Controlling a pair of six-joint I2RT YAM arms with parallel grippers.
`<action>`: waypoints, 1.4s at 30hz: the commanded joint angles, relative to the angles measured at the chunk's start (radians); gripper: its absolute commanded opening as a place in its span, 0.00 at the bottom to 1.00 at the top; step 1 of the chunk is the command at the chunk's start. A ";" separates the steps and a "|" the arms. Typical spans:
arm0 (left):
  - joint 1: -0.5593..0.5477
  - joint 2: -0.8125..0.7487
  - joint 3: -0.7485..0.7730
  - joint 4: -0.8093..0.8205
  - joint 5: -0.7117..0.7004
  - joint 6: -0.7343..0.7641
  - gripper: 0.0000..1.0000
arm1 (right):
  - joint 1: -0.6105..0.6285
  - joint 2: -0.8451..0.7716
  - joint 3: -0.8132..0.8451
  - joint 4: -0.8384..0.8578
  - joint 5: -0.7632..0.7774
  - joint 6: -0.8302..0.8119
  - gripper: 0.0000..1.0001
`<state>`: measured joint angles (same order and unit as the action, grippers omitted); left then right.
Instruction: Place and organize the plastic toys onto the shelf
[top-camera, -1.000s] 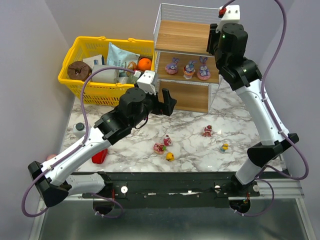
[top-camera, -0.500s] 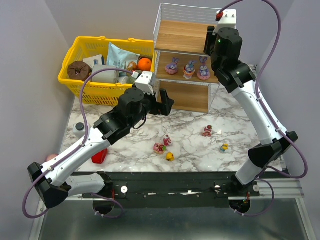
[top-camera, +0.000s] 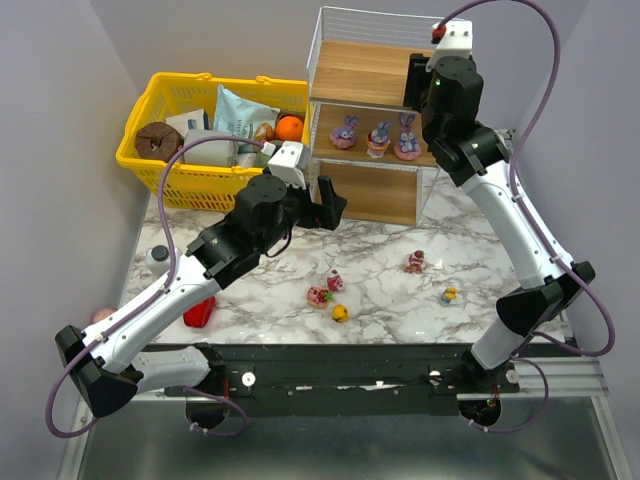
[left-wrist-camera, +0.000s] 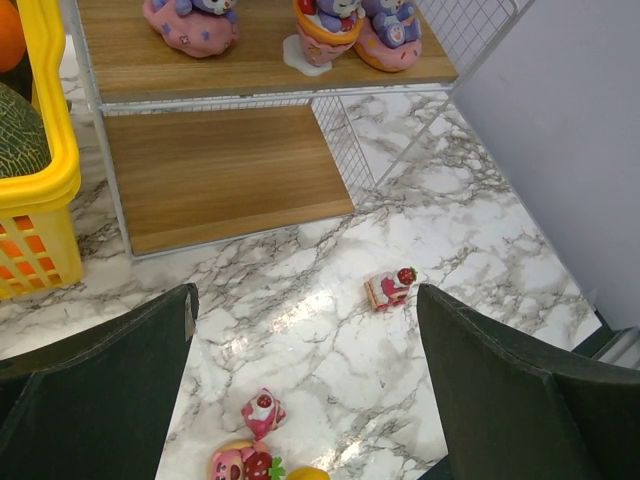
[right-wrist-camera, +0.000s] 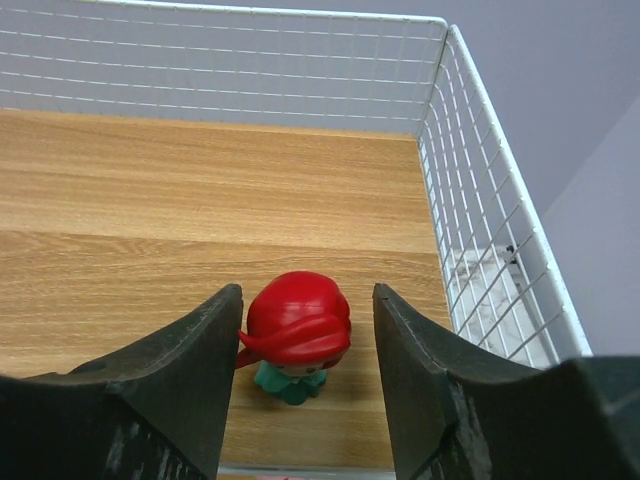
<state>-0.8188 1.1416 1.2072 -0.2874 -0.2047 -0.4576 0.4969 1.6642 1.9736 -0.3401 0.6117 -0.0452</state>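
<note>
Red-haired doll (right-wrist-camera: 295, 335) is standing upright on the top board of the shelf (right-wrist-camera: 200, 190), toward the right wire side, with a teal body under a round red head. Right pincer (right-wrist-camera: 305, 298) is straddling it, partly open. Its left finger is sitting at the doll's hair, touching or just beside, cannot tell which. Its right finger is standing clear, with bare board showing in the gap. No grip on the doll.

Middle tier: three purple bunny figures (top-camera: 377, 135) are sitting in a row.

Marble surface (top-camera: 470, 230) in front of the shelf: five loose toys are lying scattered. A pink-red one (top-camera: 415, 262) and a small yellow-and-blue one (top-camera: 449, 296) are to the right, and a cluster of three (top-camera: 330, 297) is nearer the middle.

Left pincer (left-wrist-camera: 305, 290) is hanging above the surface, fingers spread wide and holding nothing.

Yellow basket (top-camera: 140, 150) is sitting just left of the shelf. Red bell pepper (top-camera: 200, 312) is lying at the near left.
</note>
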 joint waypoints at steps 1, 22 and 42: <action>0.004 -0.016 0.000 0.008 0.021 -0.006 0.99 | -0.004 -0.014 0.005 -0.022 0.010 0.002 0.69; 0.020 -0.017 0.006 -0.010 0.018 -0.001 0.99 | -0.004 -0.060 0.241 -0.223 -0.156 0.088 0.87; 0.020 0.040 -0.109 0.086 0.274 0.025 0.99 | -0.004 -0.714 -0.601 -0.661 -0.241 0.568 0.87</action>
<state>-0.7994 1.1442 1.1385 -0.2531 -0.0566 -0.4435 0.4953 0.9855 1.5635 -0.8383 0.3206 0.3565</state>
